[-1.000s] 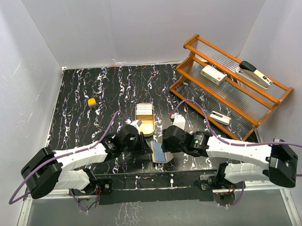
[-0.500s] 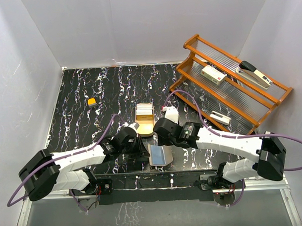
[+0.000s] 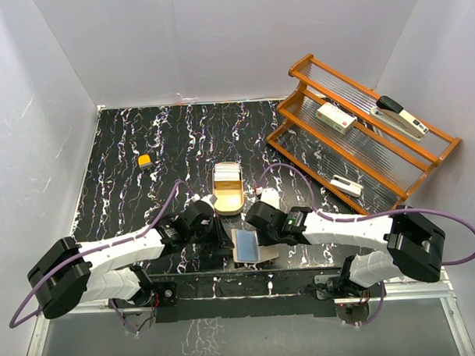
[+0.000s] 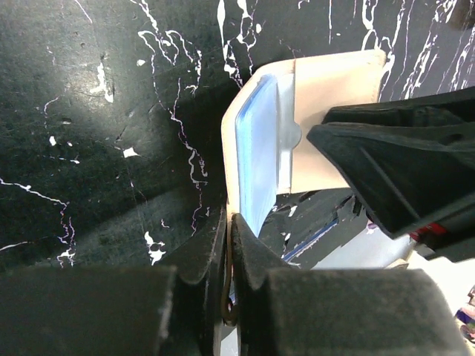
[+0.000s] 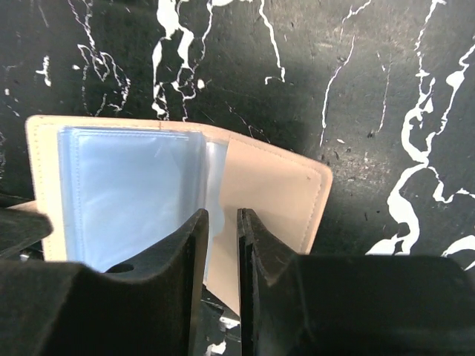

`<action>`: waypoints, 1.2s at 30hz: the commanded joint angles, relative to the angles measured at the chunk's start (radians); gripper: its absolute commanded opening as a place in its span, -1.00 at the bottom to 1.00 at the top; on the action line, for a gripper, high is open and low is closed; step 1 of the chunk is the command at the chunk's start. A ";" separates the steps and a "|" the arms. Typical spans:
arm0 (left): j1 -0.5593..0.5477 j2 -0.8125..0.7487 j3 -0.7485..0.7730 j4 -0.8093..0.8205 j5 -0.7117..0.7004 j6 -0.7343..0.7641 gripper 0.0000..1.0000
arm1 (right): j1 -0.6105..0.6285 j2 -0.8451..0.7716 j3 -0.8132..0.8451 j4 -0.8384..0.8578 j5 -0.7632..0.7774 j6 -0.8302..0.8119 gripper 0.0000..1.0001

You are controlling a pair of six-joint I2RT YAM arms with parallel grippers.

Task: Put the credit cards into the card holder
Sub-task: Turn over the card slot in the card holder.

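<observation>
The card holder lies open near the table's front edge, tan leather with clear plastic sleeves inside. My left gripper is shut on the holder's thin left edge. My right gripper hovers over the holder's right half. Its jaws stand a narrow gap apart, and I see nothing between them. The credit cards are a pale stack in the gold oval tray, just beyond the holder.
A wooden tiered rack stands at the back right, with a white box, a stapler and another small white item on it. A small yellow object sits at the left on the black marbled table.
My right gripper has come down over the card holder, and its jaws have narrowed. The holder is still spread open. The left gripper keeps its hold.
</observation>
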 commanded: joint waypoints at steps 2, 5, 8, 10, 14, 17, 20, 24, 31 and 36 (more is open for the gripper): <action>-0.002 -0.049 -0.012 0.035 0.021 -0.025 -0.80 | -0.001 0.003 -0.057 0.130 -0.007 0.017 -0.61; -0.002 -0.051 -0.049 0.128 0.052 -0.048 -0.58 | -0.001 -0.019 -0.108 0.217 -0.046 0.017 -0.61; -0.002 -0.036 -0.055 0.158 0.057 -0.052 -0.46 | -0.001 -0.027 -0.141 0.274 -0.069 0.016 -0.62; -0.002 -0.021 -0.054 0.166 0.057 -0.050 -0.45 | -0.001 -0.033 -0.164 0.305 -0.081 0.016 -0.63; -0.001 0.014 -0.044 0.189 0.062 -0.041 -0.46 | -0.001 -0.038 -0.195 0.341 -0.097 0.016 -0.64; -0.002 0.024 -0.053 0.213 0.065 -0.048 -0.52 | -0.001 -0.033 -0.200 0.342 -0.096 0.017 -0.65; -0.002 0.030 -0.058 0.232 0.065 -0.054 -0.72 | -0.001 -0.032 -0.210 0.352 -0.102 0.016 -0.66; -0.002 0.026 -0.050 0.235 0.069 -0.053 -0.76 | -0.001 -0.044 -0.239 0.383 -0.111 0.015 -0.66; -0.002 -0.028 -0.073 0.251 0.070 -0.069 -0.57 | -0.001 -0.046 -0.255 0.390 -0.094 0.015 -0.66; -0.002 -0.015 -0.071 0.273 0.079 -0.068 -0.84 | -0.001 -0.048 -0.261 0.392 -0.090 0.016 -0.65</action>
